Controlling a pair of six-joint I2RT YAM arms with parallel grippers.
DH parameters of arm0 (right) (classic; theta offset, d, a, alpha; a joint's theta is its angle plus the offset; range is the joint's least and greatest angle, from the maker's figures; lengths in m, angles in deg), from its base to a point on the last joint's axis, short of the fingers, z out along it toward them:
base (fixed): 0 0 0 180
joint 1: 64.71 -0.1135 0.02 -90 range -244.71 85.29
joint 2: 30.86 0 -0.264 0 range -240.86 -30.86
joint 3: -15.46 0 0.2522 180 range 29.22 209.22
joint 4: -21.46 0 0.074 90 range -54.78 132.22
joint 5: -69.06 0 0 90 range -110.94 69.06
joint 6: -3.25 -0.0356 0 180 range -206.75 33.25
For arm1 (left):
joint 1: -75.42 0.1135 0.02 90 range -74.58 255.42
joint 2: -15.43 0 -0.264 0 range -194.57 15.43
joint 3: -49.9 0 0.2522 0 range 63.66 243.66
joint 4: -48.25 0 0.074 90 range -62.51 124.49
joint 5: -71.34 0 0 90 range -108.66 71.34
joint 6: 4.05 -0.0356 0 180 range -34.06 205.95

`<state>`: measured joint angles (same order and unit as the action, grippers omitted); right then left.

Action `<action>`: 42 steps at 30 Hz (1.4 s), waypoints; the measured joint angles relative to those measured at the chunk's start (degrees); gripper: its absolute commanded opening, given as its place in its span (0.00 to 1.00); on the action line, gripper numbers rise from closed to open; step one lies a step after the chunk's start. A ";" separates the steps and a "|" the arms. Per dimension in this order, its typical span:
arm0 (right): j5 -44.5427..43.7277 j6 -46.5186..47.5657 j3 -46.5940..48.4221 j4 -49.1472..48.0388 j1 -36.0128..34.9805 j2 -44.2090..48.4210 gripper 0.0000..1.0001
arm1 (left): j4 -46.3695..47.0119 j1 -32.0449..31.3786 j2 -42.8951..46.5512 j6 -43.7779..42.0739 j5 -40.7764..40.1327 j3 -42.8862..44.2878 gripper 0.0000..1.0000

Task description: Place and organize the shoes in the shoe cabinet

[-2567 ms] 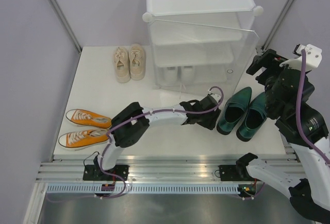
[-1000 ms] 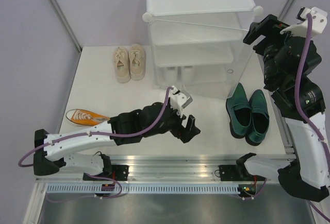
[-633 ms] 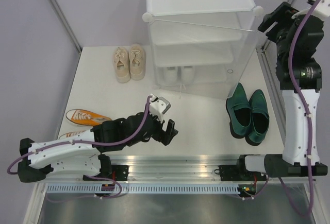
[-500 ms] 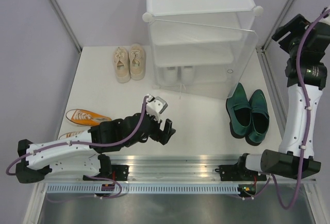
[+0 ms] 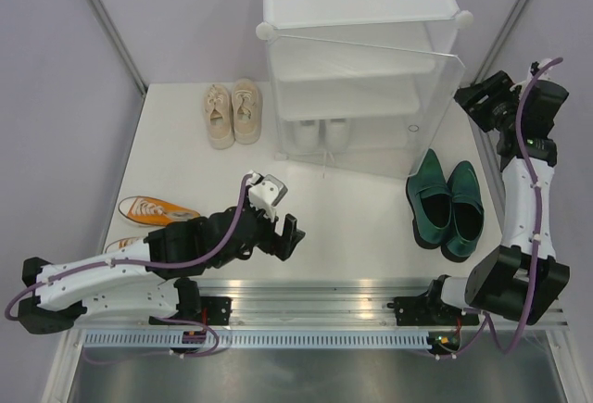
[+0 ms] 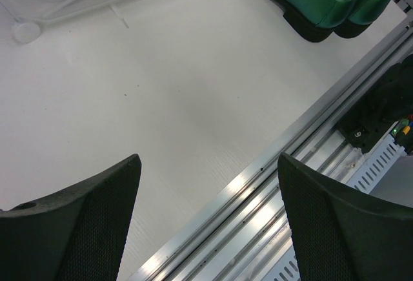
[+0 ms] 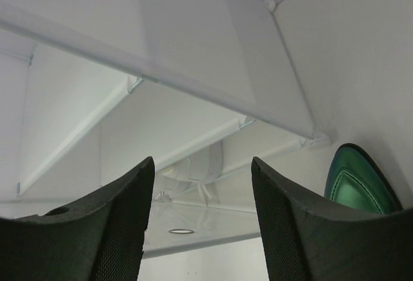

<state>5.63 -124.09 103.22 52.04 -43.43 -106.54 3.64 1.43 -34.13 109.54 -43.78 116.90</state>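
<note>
The left claw (image 5: 283, 234) (image 6: 208, 165) is hanging high over the bare tabletop (image 5: 361, 236), at about 6 o'clock from the shoe cabinet (image 5: 361, 60). Its fingers are standing spread wide and are pinching nothing. Only white surface and the metal rail (image 6: 290, 184) are showing between them.

The right claw (image 5: 482, 99) (image 7: 202, 165) is hovering in the air just beside the cabinet's right panel, at 3 o'clock from it. Its fingers are standing parted, with nothing held between them and nothing touching them.

The dark green heels (image 5: 447, 201) (image 6: 310, 0) (image 7: 361, 181) are sitting side by side on the tabletop at 5 o'clock from the cabinet, below the right claw. The white sneakers (image 5: 322, 132) are resting inside the cabinet's lowest tier. The cream sneakers (image 5: 232, 113) are lying together just beside the cabinet at 9 o'clock. The orange sneakers (image 5: 157, 210) are lying at 8 o'clock near the tabletop's left edge, and the left arm is partly hiding 1 of them.
</note>
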 measured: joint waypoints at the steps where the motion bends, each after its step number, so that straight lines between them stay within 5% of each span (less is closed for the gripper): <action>1: 1.07 -0.22 -0.55 -0.70 -0.17 0.07 0.66 | -0.13 0.00 0.33 0.00 -0.13 0.00 0.89; 22: 7.02 2.58 -13.29 2.71 -6.64 16.59 0.66 | -3.67 0.00 3.56 0.00 -1.84 2.25 0.89; 34: 6.10 8.17 -27.23 5.53 -22.05 36.54 0.66 | -12.41 0.02 6.99 0.61 -13.27 8.39 0.93; 42: 0.28 6.93 -31.08 -1.05 -40.57 31.74 0.65 | -18.82 0.02 7.82 1.25 -22.60 10.64 1.00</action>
<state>5.91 -117.16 72.14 50.99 -84.00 -74.81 -15.18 1.45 -26.30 110.79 -66.38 127.54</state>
